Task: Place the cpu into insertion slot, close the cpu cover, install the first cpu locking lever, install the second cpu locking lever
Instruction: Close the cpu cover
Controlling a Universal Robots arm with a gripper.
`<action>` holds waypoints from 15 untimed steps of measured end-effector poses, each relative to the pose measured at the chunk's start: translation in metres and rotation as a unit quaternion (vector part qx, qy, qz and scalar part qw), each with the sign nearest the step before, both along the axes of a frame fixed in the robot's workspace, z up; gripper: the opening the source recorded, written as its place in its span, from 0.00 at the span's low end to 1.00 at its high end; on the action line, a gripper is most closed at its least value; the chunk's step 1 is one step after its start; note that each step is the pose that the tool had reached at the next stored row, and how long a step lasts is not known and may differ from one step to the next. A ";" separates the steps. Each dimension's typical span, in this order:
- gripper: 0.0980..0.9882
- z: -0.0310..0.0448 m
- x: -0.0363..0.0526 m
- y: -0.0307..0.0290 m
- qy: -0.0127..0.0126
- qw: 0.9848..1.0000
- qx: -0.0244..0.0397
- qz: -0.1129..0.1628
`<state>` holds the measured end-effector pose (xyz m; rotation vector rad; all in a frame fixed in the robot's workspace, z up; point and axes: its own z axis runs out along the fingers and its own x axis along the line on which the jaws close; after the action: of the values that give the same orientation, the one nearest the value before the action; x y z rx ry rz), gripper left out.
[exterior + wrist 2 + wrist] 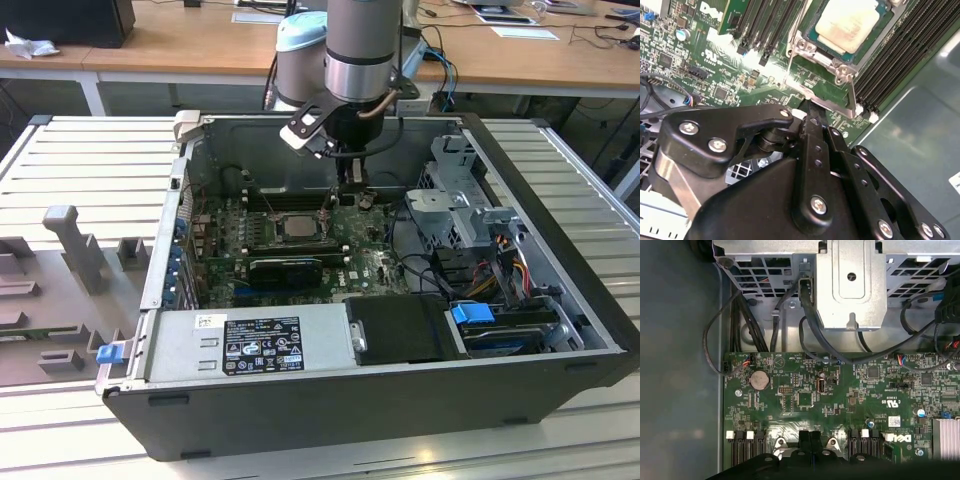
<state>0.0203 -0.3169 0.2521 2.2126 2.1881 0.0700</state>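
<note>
You have the fingers (pixel 812 137) closed, tips just beside the cpu cover (pixel 821 56) framing the cpu (pixel 847 25); what they touch is hidden.

1. Cut off by the upper edge of the exterior view: arm (pixel 362 40).
2. Cut off by the frame edge in the second wrist view: cpu (pixel 847 25).
3. Hidden behind the gripper (pixel 810 107) body in the second wrist view: part of the circuit board (pixel 715 65).
4. Blurred in the first wrist view: dark gripper body.
5. Too small to tell in the exterior view: position of the cpu cover.
</note>
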 end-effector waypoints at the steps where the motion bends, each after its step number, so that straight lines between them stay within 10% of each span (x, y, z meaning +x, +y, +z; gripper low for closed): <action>1: 0.01 0.0000 -0.0020 0.0000 0.000 1.000 0.000 0.000; 15: 0.01 -0.0002 -0.0124 0.0000 0.000 1.000 0.000 0.000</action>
<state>0.0079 -0.3169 0.2519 2.2127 2.1881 0.0698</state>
